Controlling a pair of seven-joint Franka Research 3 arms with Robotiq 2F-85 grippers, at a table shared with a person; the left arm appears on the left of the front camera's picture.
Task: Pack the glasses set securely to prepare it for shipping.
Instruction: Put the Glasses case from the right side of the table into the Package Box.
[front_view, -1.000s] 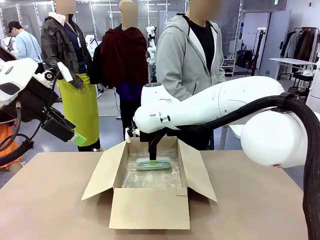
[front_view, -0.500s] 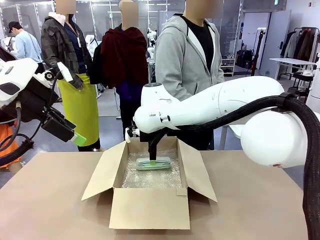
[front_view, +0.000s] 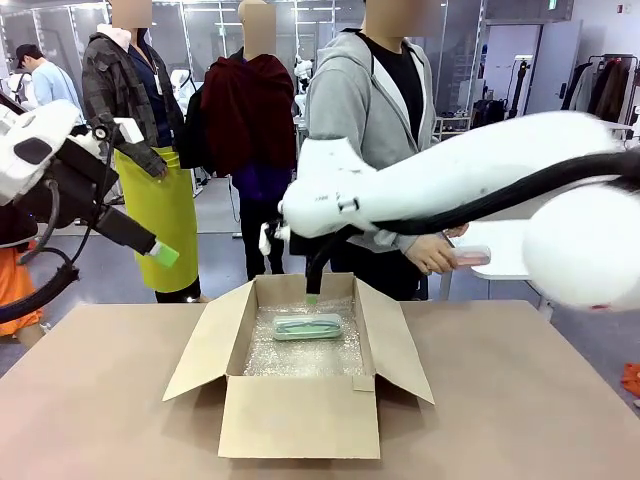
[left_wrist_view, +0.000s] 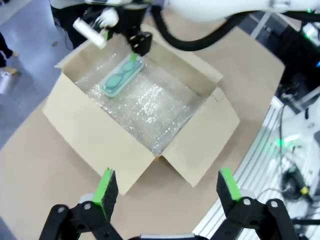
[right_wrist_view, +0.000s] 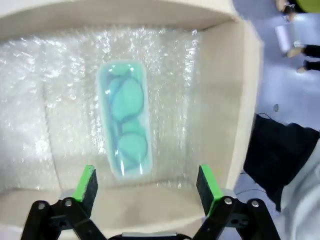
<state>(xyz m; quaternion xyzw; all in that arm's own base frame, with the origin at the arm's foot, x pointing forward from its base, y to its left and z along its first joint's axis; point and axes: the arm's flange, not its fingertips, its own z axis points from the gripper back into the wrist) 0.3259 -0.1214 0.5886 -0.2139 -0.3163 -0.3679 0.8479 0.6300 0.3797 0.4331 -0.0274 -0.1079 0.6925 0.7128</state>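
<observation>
Pink case (front_view: 473, 257) sits partly hidden in the person's hand (front_view: 432, 252).

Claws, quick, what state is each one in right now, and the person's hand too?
Left claw: open, empty.
Right claw: open, empty, over the mint green glasses case.
Person's hand: holding the pink glasses case.

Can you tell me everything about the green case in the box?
The green case is small, rounded and oblong, made of pale mint see-through plastic. It looks shut, and glasses with darker green rims show through its top. It lies flat on bubble wrap near the far end of the open cardboard box. Only the wrap touches it. The right gripper hangs open above it, not touching.
</observation>
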